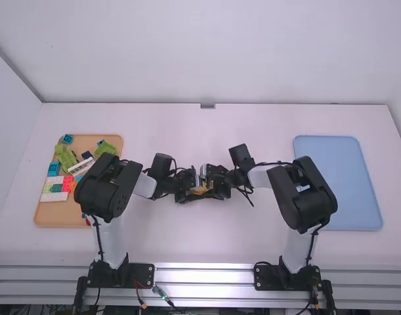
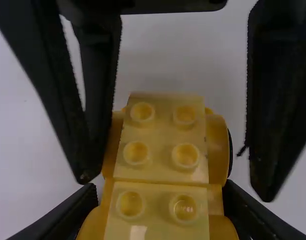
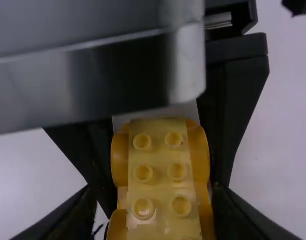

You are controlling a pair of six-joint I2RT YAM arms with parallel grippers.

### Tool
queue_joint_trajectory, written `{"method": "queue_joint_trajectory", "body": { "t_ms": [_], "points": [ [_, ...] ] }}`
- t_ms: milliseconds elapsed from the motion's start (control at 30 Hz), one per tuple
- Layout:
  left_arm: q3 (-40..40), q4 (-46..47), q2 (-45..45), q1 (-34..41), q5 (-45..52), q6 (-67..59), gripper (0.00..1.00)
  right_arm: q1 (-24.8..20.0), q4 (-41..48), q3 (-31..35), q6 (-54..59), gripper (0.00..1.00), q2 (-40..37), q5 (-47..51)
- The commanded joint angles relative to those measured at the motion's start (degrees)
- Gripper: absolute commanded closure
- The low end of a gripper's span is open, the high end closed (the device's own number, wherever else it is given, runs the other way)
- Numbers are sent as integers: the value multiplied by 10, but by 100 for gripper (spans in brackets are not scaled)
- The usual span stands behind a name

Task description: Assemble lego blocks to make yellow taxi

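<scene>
Mid-table in the high view, the yellow taxi is partly covered by my left gripper and my right gripper, which meet there. In the left wrist view my left gripper is shut on the yellow taxi, gripping its rounded yellow sides; studded bricks run along its middle. The right arm's fingers stand wide apart around it, farther off. In the right wrist view my right gripper is open around the yellow taxi, with a gap beside the left finger.
A tan tray at the left holds several green, blue, white, pink and red blocks; the left arm partly covers it. The blue tray lies at the right, partly behind the right arm. White table surface stretches beyond the grippers.
</scene>
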State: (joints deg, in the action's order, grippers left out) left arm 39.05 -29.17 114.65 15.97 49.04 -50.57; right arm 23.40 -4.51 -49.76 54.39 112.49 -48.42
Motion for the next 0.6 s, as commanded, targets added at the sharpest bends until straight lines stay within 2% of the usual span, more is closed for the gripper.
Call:
{"method": "queue_joint_trajectory", "body": {
  "t_ms": [0, 367, 433, 533, 567],
  "points": [
    [6, 4, 5, -2, -6, 2, 40, -7, 7, -2, -6, 36, 5, 4],
    [5, 5, 5, -2, -7, 2, 39, -43, 7, -1, 16, 34, -49, -104],
    [5, 7, 5, -2, -7, 0, 42, -46, 6, -1, 16, 37, -50, -113],
    [7, 17, 5, -2, -7, -3, 43, -51, 18, 0, 16, 84, -50, -105],
    [7, 17, 5, -2, -7, -3, 44, -51, 22, 0, 22, 92, -50, -99]
  ]
}}
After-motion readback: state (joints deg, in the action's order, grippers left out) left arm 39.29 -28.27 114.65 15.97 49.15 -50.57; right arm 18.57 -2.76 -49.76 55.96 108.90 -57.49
